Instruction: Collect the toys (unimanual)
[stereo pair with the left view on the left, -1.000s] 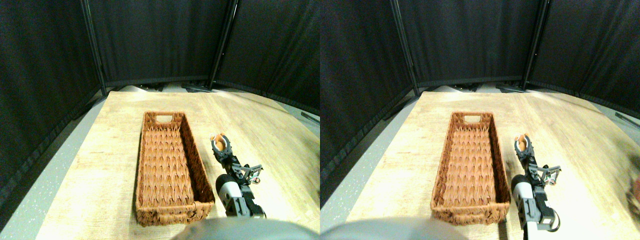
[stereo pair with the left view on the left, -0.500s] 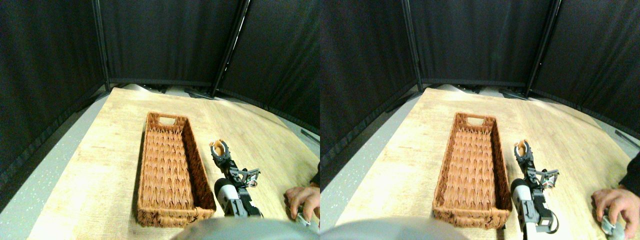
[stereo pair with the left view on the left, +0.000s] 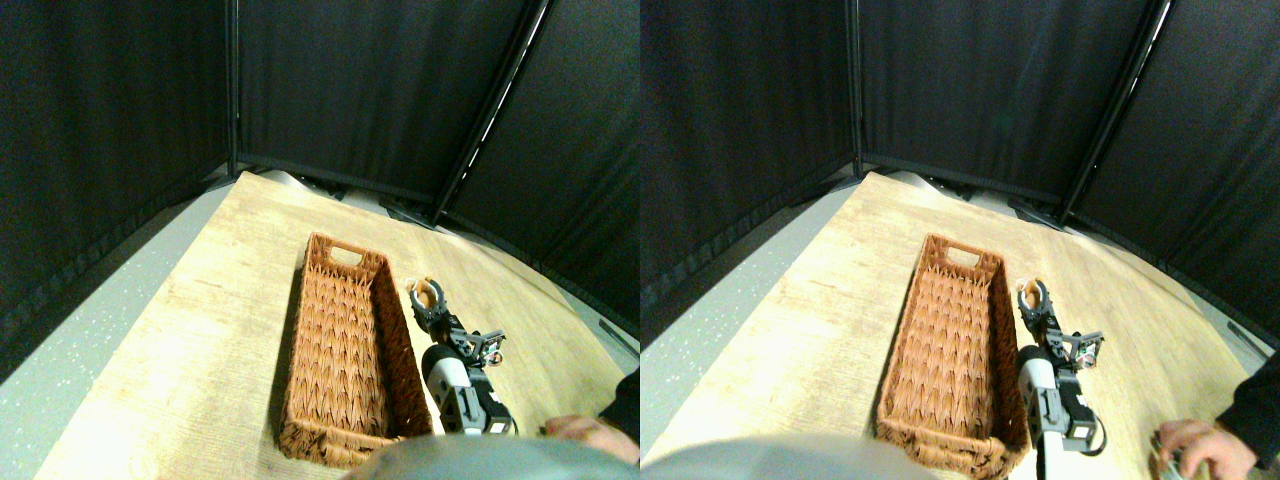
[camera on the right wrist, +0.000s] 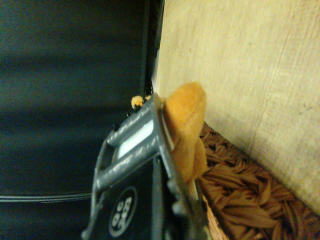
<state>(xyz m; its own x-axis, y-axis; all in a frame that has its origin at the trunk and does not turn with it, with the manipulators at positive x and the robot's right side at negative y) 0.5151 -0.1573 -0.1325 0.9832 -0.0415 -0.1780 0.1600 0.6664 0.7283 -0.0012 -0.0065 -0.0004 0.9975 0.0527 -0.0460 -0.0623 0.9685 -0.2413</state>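
Black curtains ring the wooden table (stereo pair with the left view on the left: 200, 330). Beside the wicker basket's (stereo pair with the left view on the left: 345, 350) right wall, at its far half, my right gripper (stereo pair with the left view on the left: 428, 297) clasps a tan plush toy (stereo pair with the left view on the left: 427, 290). A person's hand (stereo pair with the left view on the left: 590, 432) rests right of the basket's near end.

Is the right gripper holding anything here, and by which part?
Yes. The right gripper is shut on a small orange-tan plush toy, beside the brown wicker basket. Which part of the toy is pinched cannot be told.

orange-tan plush toy (stereo pair with the left view on the left: 428, 292), dark grey gripper (stereo pair with the left view on the left: 430, 300), reddish-brown woven wicker basket (stereo pair with the left view on the left: 345, 345), pale wood-grain table (stereo pair with the left view on the left: 230, 300), black curtains (stereo pair with the left view on the left: 340, 80)
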